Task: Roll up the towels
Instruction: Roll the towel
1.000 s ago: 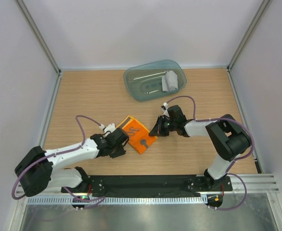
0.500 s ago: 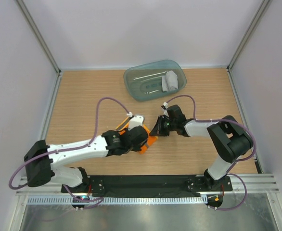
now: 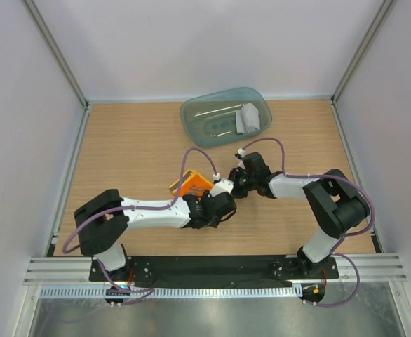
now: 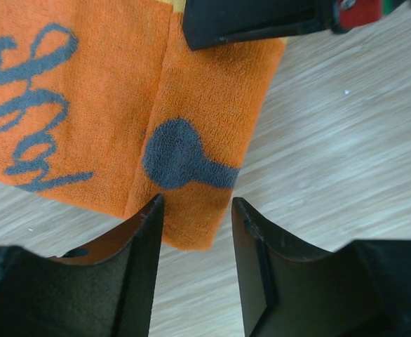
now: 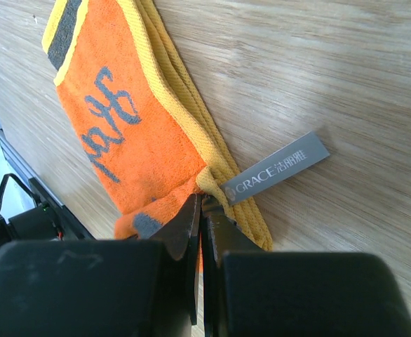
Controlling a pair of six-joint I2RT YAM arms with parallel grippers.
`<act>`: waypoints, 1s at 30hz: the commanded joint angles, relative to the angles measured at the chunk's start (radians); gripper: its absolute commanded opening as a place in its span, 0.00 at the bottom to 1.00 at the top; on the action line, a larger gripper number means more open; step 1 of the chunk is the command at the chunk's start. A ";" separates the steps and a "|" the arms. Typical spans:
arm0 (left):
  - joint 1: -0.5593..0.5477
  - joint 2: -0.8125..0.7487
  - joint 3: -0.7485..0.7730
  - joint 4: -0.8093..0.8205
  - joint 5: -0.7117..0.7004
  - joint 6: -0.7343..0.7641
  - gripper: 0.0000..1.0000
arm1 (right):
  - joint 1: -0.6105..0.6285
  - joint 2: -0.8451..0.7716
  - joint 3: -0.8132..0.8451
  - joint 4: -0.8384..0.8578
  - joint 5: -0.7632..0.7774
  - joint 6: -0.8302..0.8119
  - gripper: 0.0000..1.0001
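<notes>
The yellow-orange towel (image 3: 190,184) lies folded on the wooden table, its orange face with grey print (image 4: 86,105) upward. My left gripper (image 4: 195,203) is open, low over the table; the towel's near corner lies between its fingertips (image 4: 153,217) without being clamped. My right gripper (image 5: 202,200) is shut on the towel's yellow edge (image 5: 212,179), beside a grey label (image 5: 275,168). In the top view both grippers, left (image 3: 218,196) and right (image 3: 232,186), meet at the towel's right end. The grey towel (image 3: 248,118) sits in the teal tray (image 3: 198,119).
The tray stands at the back of the table, right of centre. White walls with metal posts close in three sides. The black base rail (image 3: 212,270) runs along the near edge. Purple cables loop over both arms.
My left arm swung right, from the towel's left side across to its right near corner, and its jaws opened wider. The towel now shows smaller, partly covered. The right gripper stayed put.
</notes>
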 commanded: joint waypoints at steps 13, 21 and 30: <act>0.001 0.058 -0.115 0.058 0.036 -0.069 0.46 | 0.005 0.056 0.142 -0.082 0.049 -0.046 0.01; -0.002 0.100 -0.084 0.012 0.142 -0.121 0.25 | 0.004 0.157 0.294 -0.110 0.044 -0.040 0.01; -0.002 0.153 0.032 -0.077 0.156 -0.143 0.11 | -0.038 0.053 0.409 -0.358 0.173 -0.150 0.04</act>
